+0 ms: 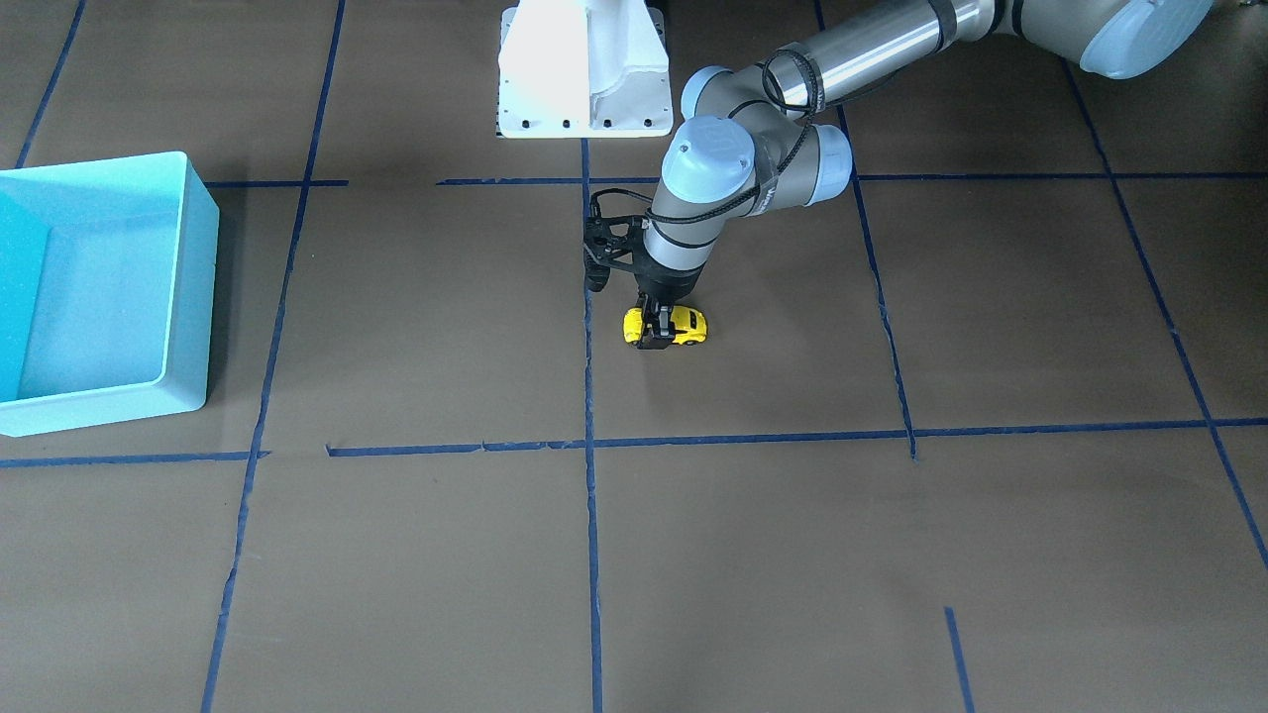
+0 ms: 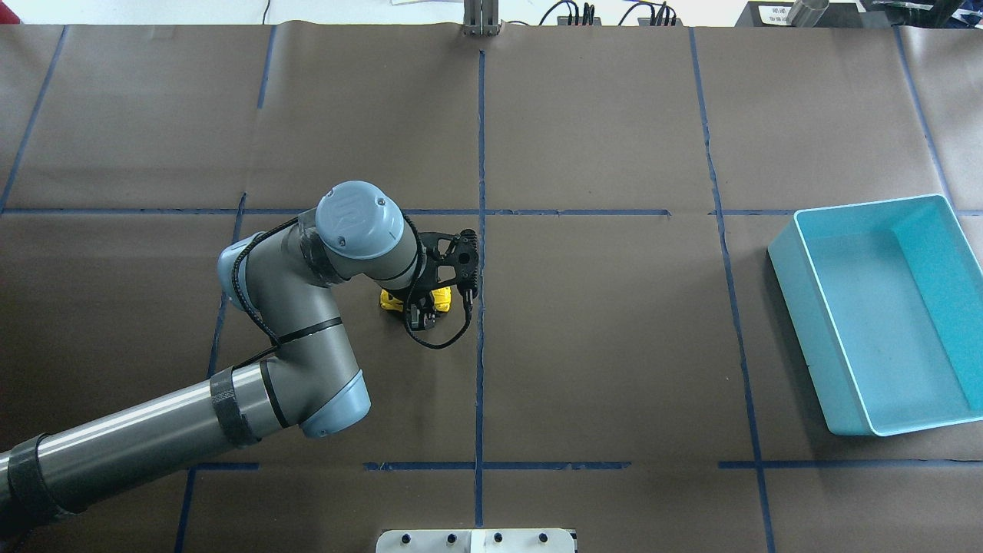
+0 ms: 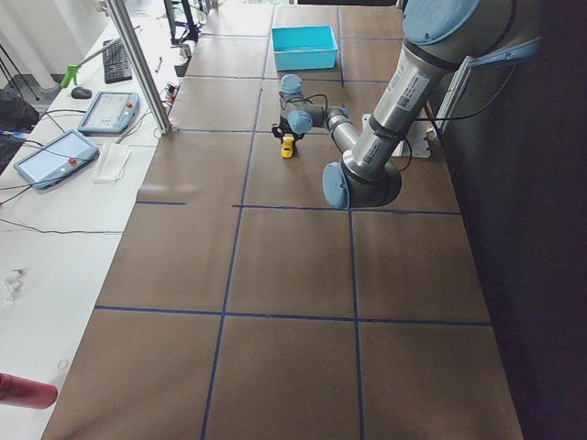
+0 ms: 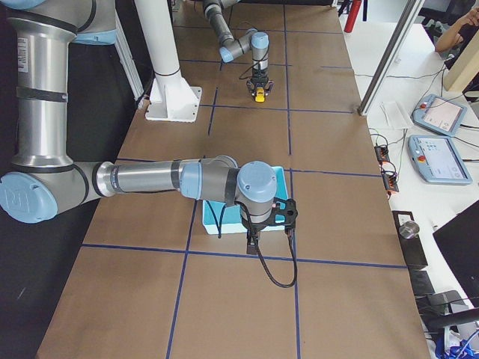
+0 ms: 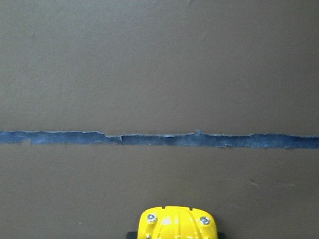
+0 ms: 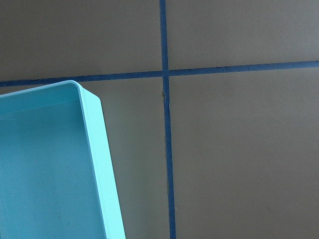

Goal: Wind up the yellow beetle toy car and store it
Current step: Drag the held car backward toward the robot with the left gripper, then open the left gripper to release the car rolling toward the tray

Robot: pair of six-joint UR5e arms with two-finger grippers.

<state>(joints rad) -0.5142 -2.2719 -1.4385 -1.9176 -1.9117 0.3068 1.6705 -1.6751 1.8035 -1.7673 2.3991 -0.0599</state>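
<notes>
yellow beetle toy car [image 1: 690, 326] is near mid-table on the brown paper cover [image 1: 753, 555], in the grid square just to the robot's left of the centre blue tape line [image 1: 590, 515]. left gripper [image 1: 656, 333] comes straight down on it, one finger on each long side of the body, pinching it across the middle. overhead view agrees: fingers clamp the car and its yellow ends stick out both sides. can't tell if the wheels touch the paper or sit just off it. left wrist view catches only one yellow end of the car at the bottom edge, with a tape line running across ahead of it

teal bin [image 2: 783, 261] is well apart from the car, on the robot's right side of the table, nothing in it. right gripper [image 4: 251, 239] shows only in the exterior right view, hanging over the bin's near edge; its fingers are spread wide. right wrist view shows one bin corner beside a tape crossing
</notes>
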